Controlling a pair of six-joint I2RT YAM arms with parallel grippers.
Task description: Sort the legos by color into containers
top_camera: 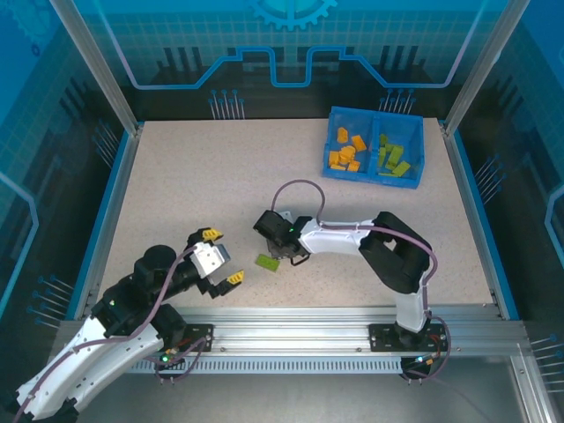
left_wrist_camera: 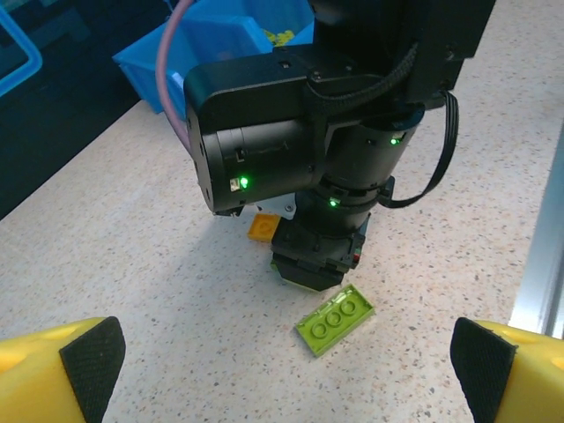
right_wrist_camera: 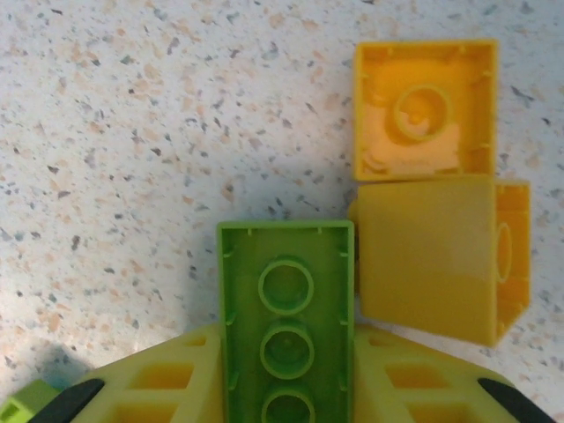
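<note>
My right gripper (right_wrist_camera: pixel 286 386) points straight down at the table and is shut on an upturned green lego (right_wrist_camera: pixel 286 317), one yellow finger against each long side. Two orange legos (right_wrist_camera: pixel 425 110) (right_wrist_camera: pixel 441 260) lie just to its right, the nearer one touching the green brick. In the left wrist view, a second green lego (left_wrist_camera: pixel 335 319) lies loose in front of the right gripper (left_wrist_camera: pixel 317 264), with an orange lego (left_wrist_camera: pixel 263 226) behind it. My left gripper (top_camera: pixel 223 256) hovers wide open to the left, holding nothing. The blue containers (top_camera: pixel 370 180) stand at the far right.
In the bin, the left compartment holds several orange bricks (top_camera: pixel 345 152) and the right one several green bricks (top_camera: pixel 392 157). Dark walls with blue lines surround the speckled table, and an aluminium rail (top_camera: pixel 308 317) runs along the near edge.
</note>
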